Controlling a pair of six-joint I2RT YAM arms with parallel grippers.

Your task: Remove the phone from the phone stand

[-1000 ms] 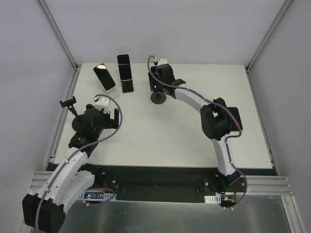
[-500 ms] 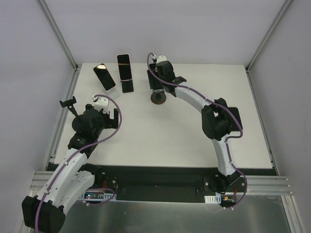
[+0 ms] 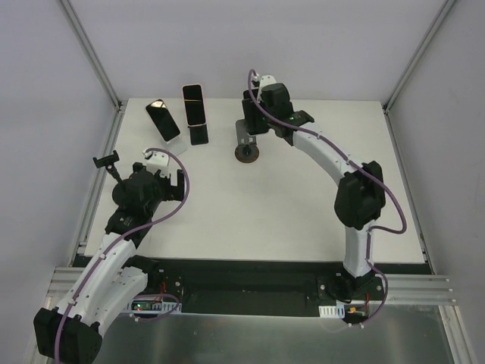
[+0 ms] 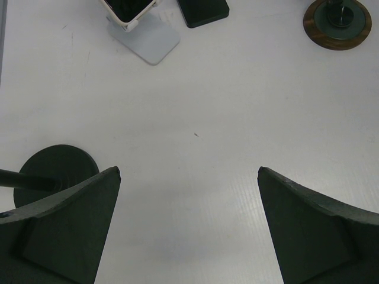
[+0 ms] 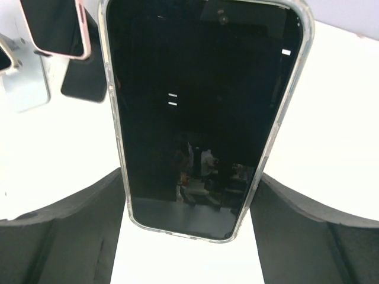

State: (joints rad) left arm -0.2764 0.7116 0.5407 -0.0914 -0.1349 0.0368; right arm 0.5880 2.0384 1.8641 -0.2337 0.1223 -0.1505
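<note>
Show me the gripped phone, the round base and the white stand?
phone [image 5: 201, 112], right wrist view, screen middle.
round base [image 4: 337, 26], left wrist view, dark top.
white stand [image 4: 151, 41], left wrist view, flat foot.

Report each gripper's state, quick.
Left gripper: open, holding nothing.
Right gripper: closed on the phone.

Left arm [image 3: 114, 250] bent low near left table edge; left gripper [image 4: 188, 171] faces down, jaws spread wide. Right arm [image 3: 327, 152] stretched toward far edge; right gripper [image 5: 186, 180] clamped on phone [image 5: 201, 89].
</note>
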